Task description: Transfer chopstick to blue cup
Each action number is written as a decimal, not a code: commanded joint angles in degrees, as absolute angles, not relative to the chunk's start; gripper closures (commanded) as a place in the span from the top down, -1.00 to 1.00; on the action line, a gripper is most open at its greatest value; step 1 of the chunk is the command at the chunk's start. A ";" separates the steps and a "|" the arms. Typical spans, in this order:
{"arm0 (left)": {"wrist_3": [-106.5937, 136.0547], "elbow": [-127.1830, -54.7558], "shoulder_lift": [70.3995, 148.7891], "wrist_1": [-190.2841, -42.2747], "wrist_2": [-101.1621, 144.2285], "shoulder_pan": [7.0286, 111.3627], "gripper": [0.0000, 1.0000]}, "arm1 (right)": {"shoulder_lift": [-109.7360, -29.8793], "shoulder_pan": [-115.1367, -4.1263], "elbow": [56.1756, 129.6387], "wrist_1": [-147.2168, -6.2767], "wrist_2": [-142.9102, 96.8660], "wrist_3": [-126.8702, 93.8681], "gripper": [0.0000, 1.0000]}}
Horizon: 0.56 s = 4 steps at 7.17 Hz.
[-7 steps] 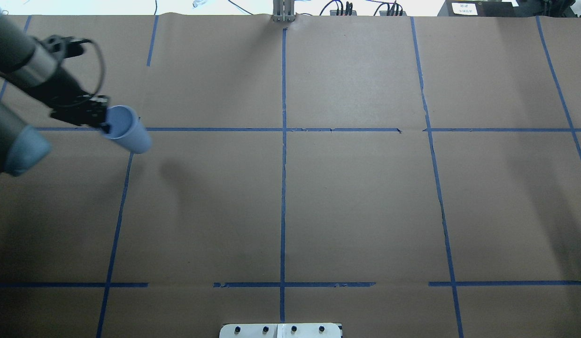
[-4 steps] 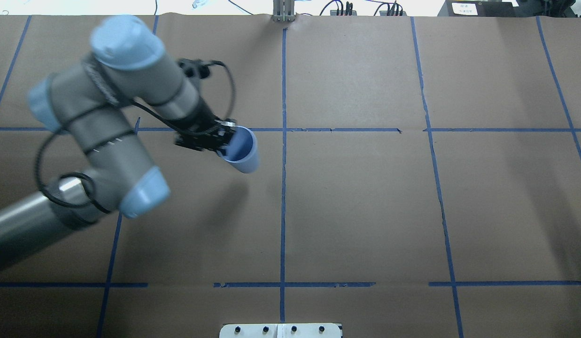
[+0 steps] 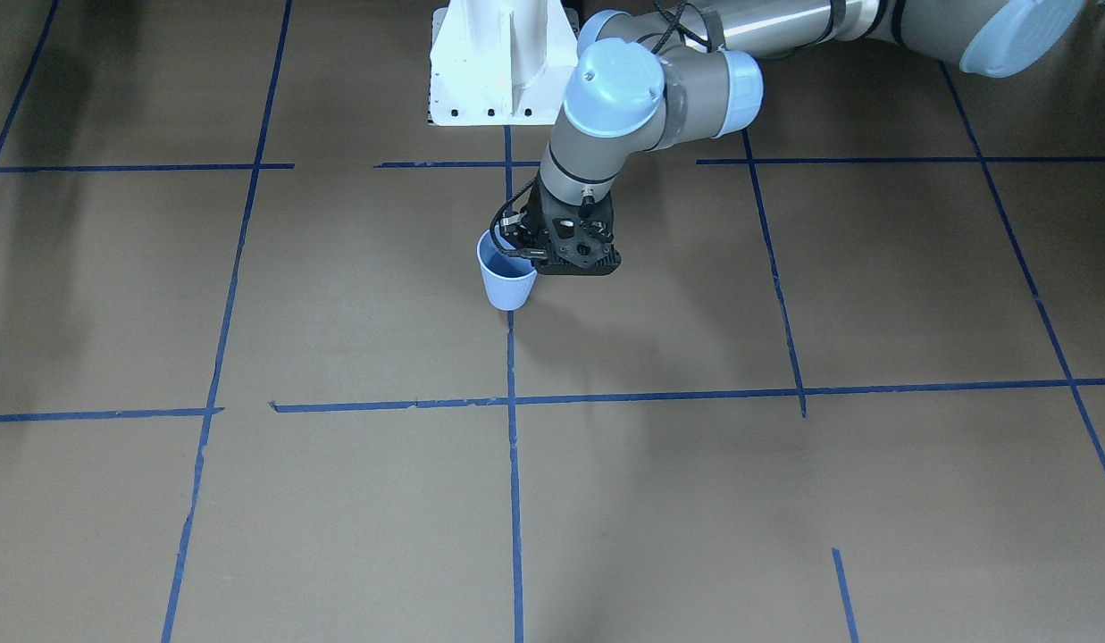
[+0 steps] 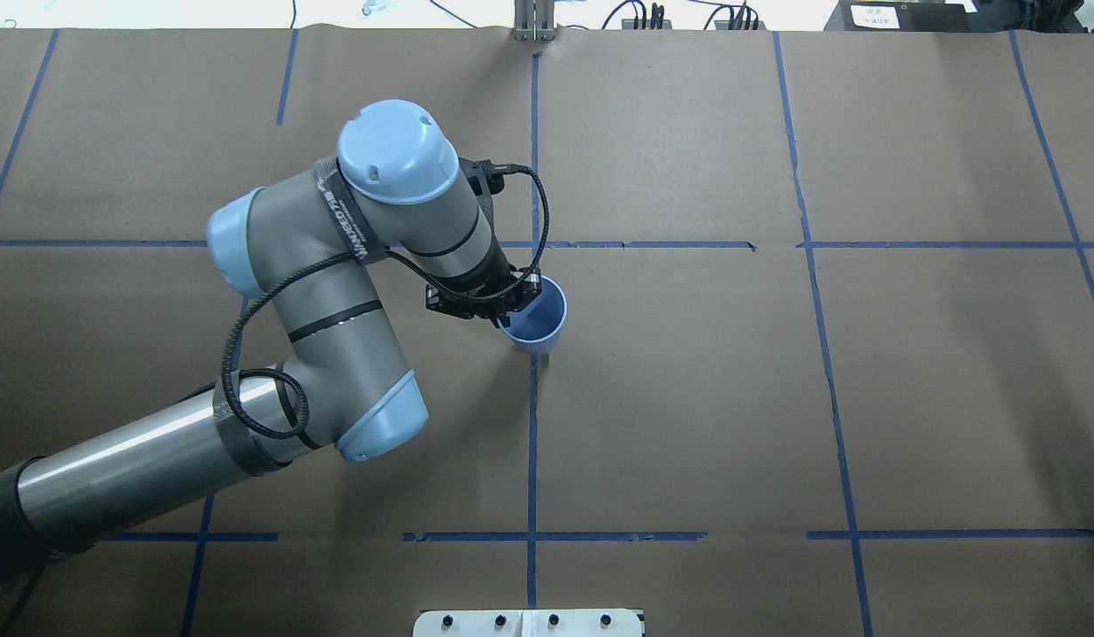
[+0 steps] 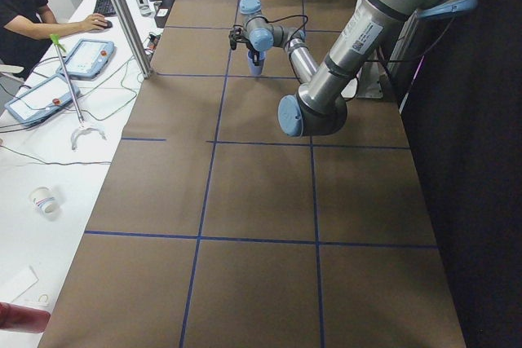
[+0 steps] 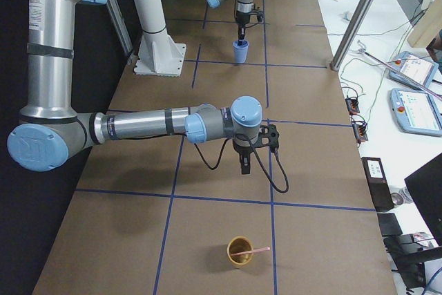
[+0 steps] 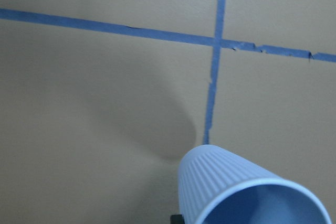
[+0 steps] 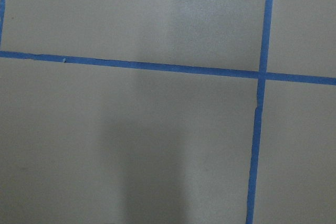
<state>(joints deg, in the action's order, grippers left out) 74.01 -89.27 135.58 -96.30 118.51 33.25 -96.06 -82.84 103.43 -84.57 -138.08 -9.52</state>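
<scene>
We've got the left gripper (image 4: 508,318) clamped onto the rim of the blue cup (image 4: 539,329), pinching the wall on the side nearest the arm. The cup sits roughly upright, mouth up, at the middle of the desk (image 4: 688,398), right on the blue tape line (image 4: 532,442) running down the centre. We cannot tell whether its base touches the paper. Over at the desk's end on the robot's right, the pink chopstick (image 6: 254,250) leans inside a tan cup (image 6: 238,257), with one end poking out past the rim. The right gripper (image 6: 244,168) points straight down above the desk, near that tan cup but apart from it. We cannot tell how far it is open.
</scene>
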 commanded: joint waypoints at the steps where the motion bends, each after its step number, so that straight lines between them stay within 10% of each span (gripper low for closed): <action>1: 73.92 -87.98 135.88 -96.33 117.16 31.99 -1.00 | -96.06 -82.53 103.19 -84.64 -137.99 -10.28 0.99; 2: 73.83 -87.89 135.70 -96.24 117.16 31.91 -0.82 | -96.06 -82.53 103.36 -84.64 -138.08 -10.28 0.99; 4: 73.83 -89.02 135.53 -96.76 117.16 32.17 0.99 | -96.24 -82.62 103.18 -84.64 -138.08 -9.94 0.97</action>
<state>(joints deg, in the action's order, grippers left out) 73.84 -88.33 135.71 -96.42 117.18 32.02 -96.12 -82.55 103.26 -84.64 -138.07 -10.19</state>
